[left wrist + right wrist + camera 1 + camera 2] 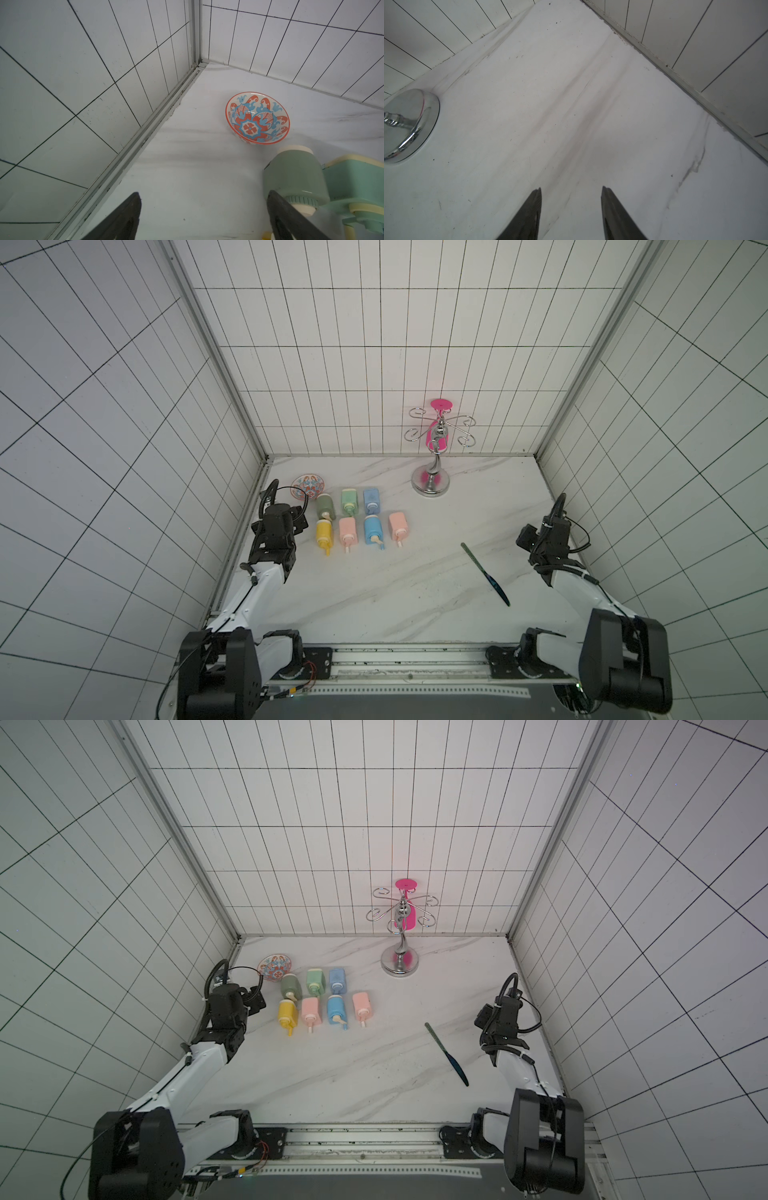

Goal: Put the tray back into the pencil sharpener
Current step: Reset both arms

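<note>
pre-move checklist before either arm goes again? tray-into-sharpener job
1. Left tool empty: ok, jaws wide apart, nothing between them.
2. Right tool empty: ok, jaws apart, nothing between them.
3. Loose tray located: not ok, none visible in either top view.
4. Sharpener lacking its tray identified: cannot tell; the seven sharpeners lie in two rows, too small to judge.
5. Left tool clear of the grey-green sharpener: cannot tell; one finger is close beside it and contact is unclear.
6. Knife out of the way: ok, it lies apart from both arms.

no legible text, no labels, no numbers
</note>
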You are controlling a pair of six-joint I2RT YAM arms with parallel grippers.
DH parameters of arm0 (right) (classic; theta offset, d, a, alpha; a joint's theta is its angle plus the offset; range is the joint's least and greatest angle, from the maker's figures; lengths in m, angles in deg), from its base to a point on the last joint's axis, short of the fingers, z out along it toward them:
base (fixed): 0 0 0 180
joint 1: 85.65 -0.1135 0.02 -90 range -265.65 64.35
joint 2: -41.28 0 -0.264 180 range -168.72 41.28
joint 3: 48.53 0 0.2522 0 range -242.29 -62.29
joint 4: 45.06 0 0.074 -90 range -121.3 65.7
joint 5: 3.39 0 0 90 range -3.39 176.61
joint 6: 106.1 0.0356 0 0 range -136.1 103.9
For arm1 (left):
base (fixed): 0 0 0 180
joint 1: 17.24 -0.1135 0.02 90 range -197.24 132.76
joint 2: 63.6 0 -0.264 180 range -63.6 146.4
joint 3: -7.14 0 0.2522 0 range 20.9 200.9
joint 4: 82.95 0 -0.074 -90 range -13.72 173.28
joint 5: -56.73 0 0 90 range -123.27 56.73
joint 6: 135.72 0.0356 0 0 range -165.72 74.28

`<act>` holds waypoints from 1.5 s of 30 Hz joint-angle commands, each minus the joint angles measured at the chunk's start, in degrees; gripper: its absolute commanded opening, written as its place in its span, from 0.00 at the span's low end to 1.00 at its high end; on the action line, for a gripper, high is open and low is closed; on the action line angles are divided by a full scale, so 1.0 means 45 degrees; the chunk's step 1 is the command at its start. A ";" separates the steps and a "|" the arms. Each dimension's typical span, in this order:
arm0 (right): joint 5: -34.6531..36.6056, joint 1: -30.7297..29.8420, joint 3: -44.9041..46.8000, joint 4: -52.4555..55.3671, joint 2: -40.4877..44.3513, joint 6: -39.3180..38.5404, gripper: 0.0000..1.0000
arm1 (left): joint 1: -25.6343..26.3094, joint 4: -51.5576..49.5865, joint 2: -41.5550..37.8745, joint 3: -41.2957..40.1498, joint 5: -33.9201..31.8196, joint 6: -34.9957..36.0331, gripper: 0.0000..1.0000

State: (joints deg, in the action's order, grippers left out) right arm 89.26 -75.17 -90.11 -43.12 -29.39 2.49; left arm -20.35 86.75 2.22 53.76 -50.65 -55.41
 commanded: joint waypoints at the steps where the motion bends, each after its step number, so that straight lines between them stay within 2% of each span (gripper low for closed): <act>1: -0.0638 0.0023 0.0181 -0.2921 -0.0841 -0.0793 0.52 | -0.0031 0.3501 0.0375 -0.0864 0.2027 0.0848 0.95; 4: -0.1298 -0.0006 0.0295 -0.3798 -0.1541 -0.1063 0.53 | -0.0011 0.6012 0.0771 -0.1896 0.3453 0.0871 0.95; 8: -0.2001 -0.0161 0.0064 -0.4709 -0.2320 -0.1516 0.55 | 0.0084 0.8553 0.1575 -0.2688 0.4074 0.0951 0.96; 10: -0.2207 -0.0240 -0.0275 -0.4448 -0.2545 -0.1899 0.55 | 0.0226 0.9144 0.2153 -0.2682 0.4309 0.1339 0.97; 15: -0.2830 -0.0453 0.0258 -0.6583 -0.3210 -0.2726 0.56 | 0.0612 0.9947 0.3152 -0.2761 0.4781 0.2135 0.97; 17: -0.3345 -0.0714 0.0033 -0.6141 -0.3303 -0.3322 0.56 | 0.0721 1.0170 0.3309 -0.2924 0.4816 0.2221 0.97; 19: -0.3022 -0.1219 0.0135 -0.6839 -0.3690 -0.3818 0.59 | 0.0826 1.0543 0.3480 -0.3077 0.4774 0.2390 0.97; 21: -0.2342 -0.1558 0.0265 -0.6587 -0.3619 -0.4025 0.66 | 0.0846 1.0924 0.3828 -0.3084 0.4562 0.2322 0.97; 23: -0.1826 -0.1572 0.0923 -0.8785 -0.4225 -0.3683 0.73 | 0.0867 1.1368 0.4239 -0.3106 0.4470 0.2371 0.97; 25: -0.1314 -0.1684 0.0498 -0.7084 -0.3806 -0.3754 0.85 | 0.0941 1.1792 0.4864 -0.3048 0.4287 0.2429 0.97; 26: -0.1043 -0.1807 0.0648 -0.7842 -0.4053 -0.3799 0.99 | 0.1020 1.2194 0.5173 -0.3063 0.4104 0.2442 0.97; 29: -0.0942 -0.1867 0.0615 -0.7426 -0.3836 -0.3838 0.99 | 0.1200 1.2836 0.5629 -0.3069 0.3899 0.2580 0.98; 36: -0.0824 -0.1954 0.0579 -0.7655 -0.4002 -0.3897 0.99 | 0.1432 1.1261 0.5256 -0.2596 0.2932 0.2477 0.97; 45: -0.0901 -0.1909 0.0624 -0.7624 -0.3929 -0.3867 0.99 | 0.1620 1.1222 0.5226 -0.2585 0.2383 0.2533 0.97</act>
